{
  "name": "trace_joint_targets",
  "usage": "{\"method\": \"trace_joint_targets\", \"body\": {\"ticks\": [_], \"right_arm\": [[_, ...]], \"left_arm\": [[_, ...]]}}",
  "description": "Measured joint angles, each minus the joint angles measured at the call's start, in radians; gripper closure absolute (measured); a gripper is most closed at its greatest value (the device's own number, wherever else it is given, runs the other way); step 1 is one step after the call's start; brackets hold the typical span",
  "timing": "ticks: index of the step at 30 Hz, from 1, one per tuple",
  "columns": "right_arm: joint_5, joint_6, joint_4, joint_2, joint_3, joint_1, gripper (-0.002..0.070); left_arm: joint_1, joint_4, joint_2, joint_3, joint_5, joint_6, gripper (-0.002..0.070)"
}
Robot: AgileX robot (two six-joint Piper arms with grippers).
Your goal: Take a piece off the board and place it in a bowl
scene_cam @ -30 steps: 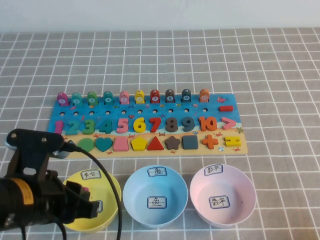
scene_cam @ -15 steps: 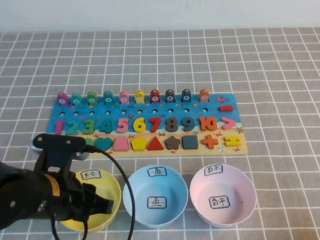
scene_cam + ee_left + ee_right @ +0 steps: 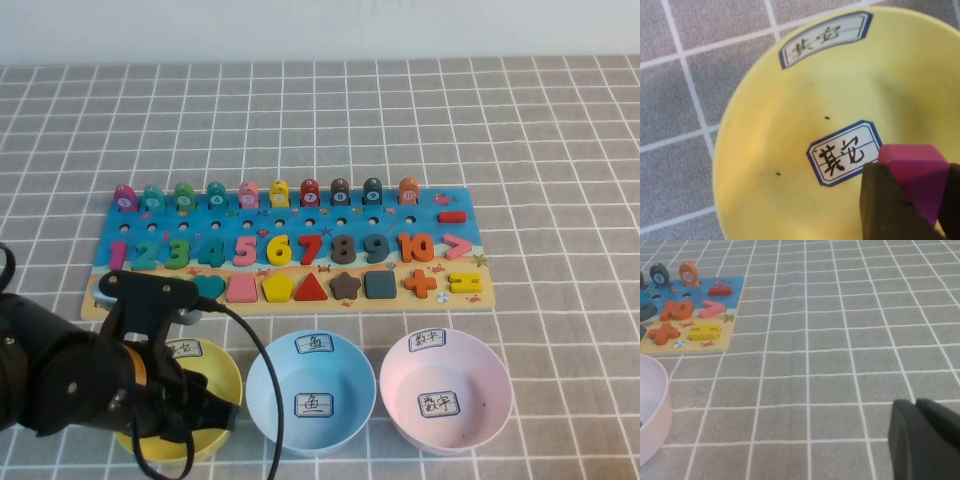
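Note:
The magenta piece is clamped between the dark jaws of my left gripper, hanging just above the inside of the yellow bowl near its bottom label. From above, my left arm covers most of that bowl, and the piece is hidden beneath it. The long blue board with numbers, shapes and pegs lies behind the bowls. My right gripper is shut and empty, low over the grey checked cloth to the right of the board.
A light blue bowl and a pink bowl stand in a row to the right of the yellow one. The left arm's black cable loops over the gap between the yellow and blue bowls.
My left arm has shifted right and down, coming over the yellow bowl with the piece still held.

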Motion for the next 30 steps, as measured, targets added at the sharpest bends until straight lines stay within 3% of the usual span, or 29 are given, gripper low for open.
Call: {"method": "trace_joint_targets", "body": {"ticks": [4,9,17,20,26,30], "right_arm": [[0.000,0.000,0.000,0.000,0.000,0.000,0.0694],[0.000,0.000,0.000,0.000,0.000,0.000,0.0694],[0.000,0.000,0.000,0.000,0.000,0.000,0.0694],[0.000,0.000,0.000,0.000,0.000,0.000,0.0694],[0.000,0.000,0.000,0.000,0.000,0.000,0.0694],[0.000,0.000,0.000,0.000,0.000,0.000,0.0694]], "left_arm": [[0.000,0.002,0.013,-0.001,-0.004,0.001,0.0443],[0.000,0.002,0.013,-0.001,-0.012,0.001,0.0329],[0.000,0.024,0.009,-0.028,0.020,0.001,0.0309],[0.000,0.032,-0.018,-0.054,0.076,0.006,0.0358],[0.000,0.087,-0.133,-0.060,0.098,0.014,0.0606],[0.000,0.094,-0.257,-0.060,0.102,0.015,0.0664]]}}
